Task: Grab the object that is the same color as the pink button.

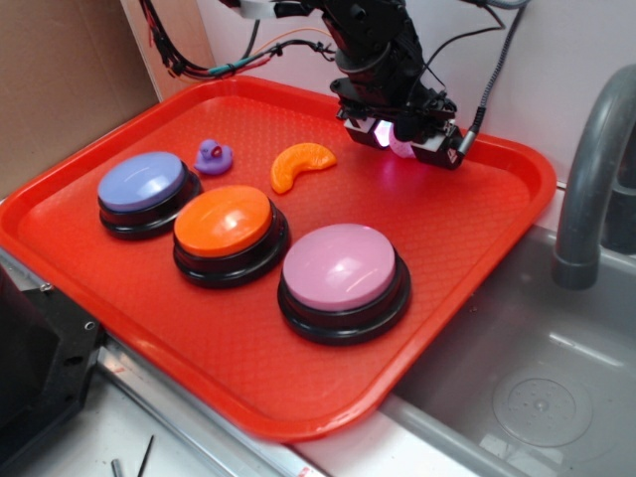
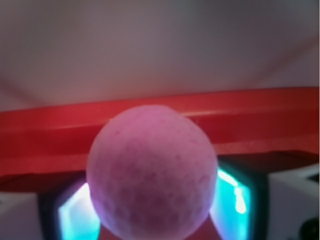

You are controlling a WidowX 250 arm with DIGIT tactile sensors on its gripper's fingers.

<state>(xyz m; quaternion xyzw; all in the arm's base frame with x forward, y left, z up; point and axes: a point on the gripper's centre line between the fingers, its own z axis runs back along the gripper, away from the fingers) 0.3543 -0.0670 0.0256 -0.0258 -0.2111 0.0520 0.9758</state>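
Ball between the end effector's pads

The end effector (image 1: 402, 139), upper centre, is closed around the pink ball (image 2: 152, 172); no offset remains.

Your arm comes in from the top of the exterior view, black links and a bundle of cables trailing behind it, wrist pitched steeply down toward the far right part of the tray. The gripper (image 1: 402, 139) sits low, just above the surface, with its glowing finger pads lit up. From the wrist view you've got both fingers (image 2: 75, 215) framing the bottom corners, teal light shining off the inner faces, and they're closed in against the pink ball (image 2: 152, 172) wedged between them. The jaws look snug on both sides, no gap showing.
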